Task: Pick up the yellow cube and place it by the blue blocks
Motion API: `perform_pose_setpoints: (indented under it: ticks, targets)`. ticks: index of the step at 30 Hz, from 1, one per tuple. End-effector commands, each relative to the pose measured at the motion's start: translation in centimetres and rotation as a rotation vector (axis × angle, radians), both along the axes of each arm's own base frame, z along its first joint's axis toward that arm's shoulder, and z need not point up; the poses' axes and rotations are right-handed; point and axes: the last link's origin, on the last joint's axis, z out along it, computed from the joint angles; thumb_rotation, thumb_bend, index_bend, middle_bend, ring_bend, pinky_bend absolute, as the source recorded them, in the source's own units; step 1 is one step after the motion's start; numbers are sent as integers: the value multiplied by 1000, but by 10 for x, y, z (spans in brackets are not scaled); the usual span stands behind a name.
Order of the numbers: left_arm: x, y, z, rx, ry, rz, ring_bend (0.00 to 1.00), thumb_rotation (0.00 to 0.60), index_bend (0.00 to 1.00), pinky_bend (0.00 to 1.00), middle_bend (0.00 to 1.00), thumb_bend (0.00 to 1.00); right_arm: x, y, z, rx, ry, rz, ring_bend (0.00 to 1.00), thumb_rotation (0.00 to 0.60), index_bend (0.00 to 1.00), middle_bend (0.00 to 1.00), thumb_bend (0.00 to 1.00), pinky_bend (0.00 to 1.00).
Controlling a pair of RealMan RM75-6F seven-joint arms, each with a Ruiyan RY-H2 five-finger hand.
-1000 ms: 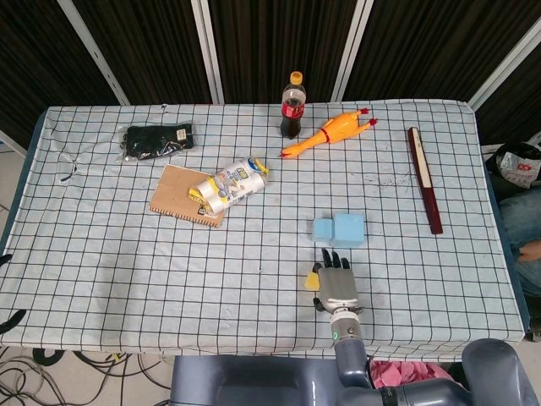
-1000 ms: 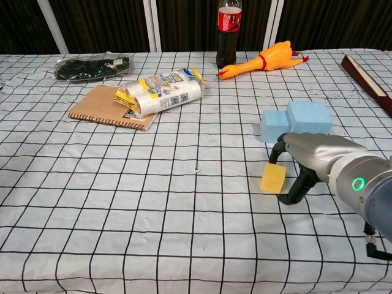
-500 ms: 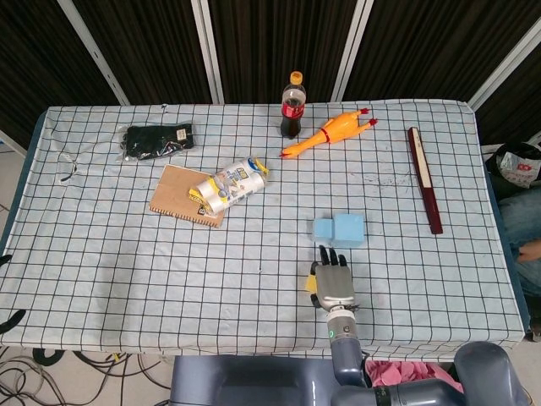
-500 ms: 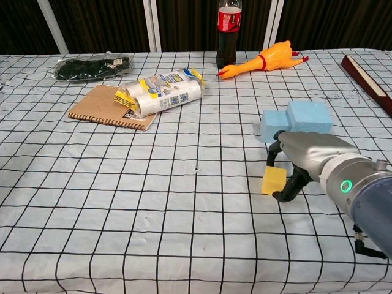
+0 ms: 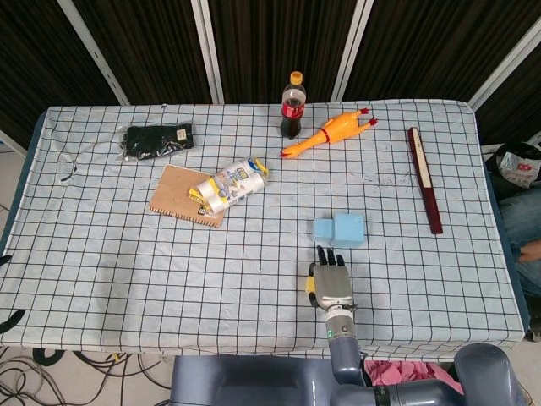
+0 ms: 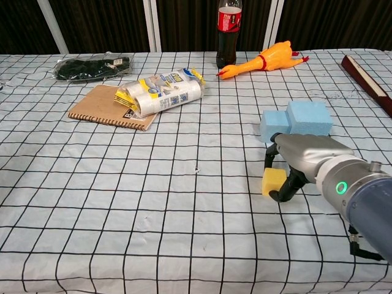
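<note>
While near blue blocks (image 6: pixel 297 119), right hand (image 6: pixel 298 160) grips yellow cube (image 6: pixel 273 182).

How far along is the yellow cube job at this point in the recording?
Done: the right hand has reached the yellow cube and its fingers close around it. In hand: the grip. Whether the cube is off the tablecloth yet cannot be told. Left: carrying it the short way to the blue blocks, which sit just beyond the hand, setting it down beside them and letting go.
</note>
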Motion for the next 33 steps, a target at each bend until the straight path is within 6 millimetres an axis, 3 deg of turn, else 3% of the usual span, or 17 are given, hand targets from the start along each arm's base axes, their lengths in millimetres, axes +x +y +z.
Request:
perform_pose_setpoints:
  ticks: [1,16,24,33]
  targets:
    - [0,0,0,1,1,0,0,600,190,0,56,37,0,0,0,1,1,1,0,600,410,0,287,91]
    - [0,0,0,1,1,1,0,600,190,0,56,37,8,5,1,24,-45,36,0,600,456,0,311,91]
    - [0,-1,0,-2,-2,1,0,600,190,0,56,37,32,7,20,49,-76,128,0,600,456,0,312,91]
    - [1,-1,0,-2,-7,-7,0,600,190,0,56,37,59,-35,36,31,-34,181,0,600,456,0,309,91]
